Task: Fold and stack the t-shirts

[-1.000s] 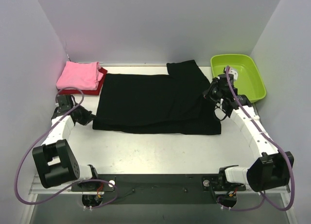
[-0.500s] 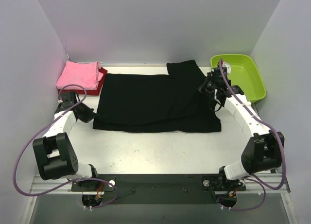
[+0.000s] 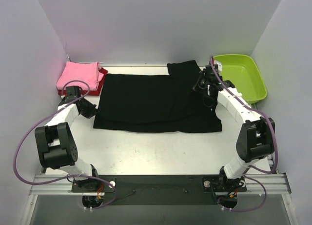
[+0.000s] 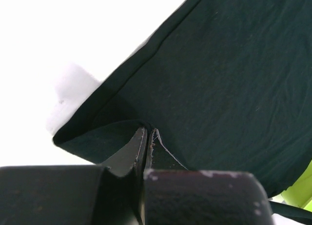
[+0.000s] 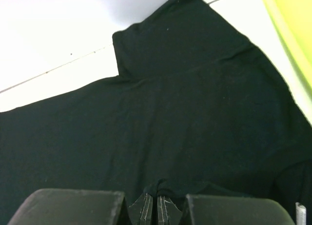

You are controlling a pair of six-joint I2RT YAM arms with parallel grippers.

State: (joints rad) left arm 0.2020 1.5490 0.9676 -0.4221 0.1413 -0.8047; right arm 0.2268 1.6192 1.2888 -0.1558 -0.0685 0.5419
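Observation:
The large black t-shirt [image 3: 151,100] lies spread across the middle of the table, doubled over lengthwise, one sleeve pointing to the far side. My left gripper [image 3: 91,111] is shut on its left edge; in the left wrist view the fingertips [image 4: 144,137] pinch a fold of the black cloth [image 4: 219,78]. My right gripper [image 3: 200,84] is shut on the shirt's right part, near the sleeve. In the right wrist view the gripper [image 5: 157,199] holds a small bunch of black cloth [image 5: 170,112]. The pink t-shirt [image 3: 78,74] lies folded on the dark red t-shirt [image 3: 101,86] at the far left.
A lime-green tub [image 3: 243,77] stands at the far right, close behind my right arm, and shows at the edge of the right wrist view [image 5: 292,25]. White walls close in the table on the left, the right and the far side.
Both grippers have moved toward the far side, still shut on the black shirt. The right one has also gone left, away from the tub.

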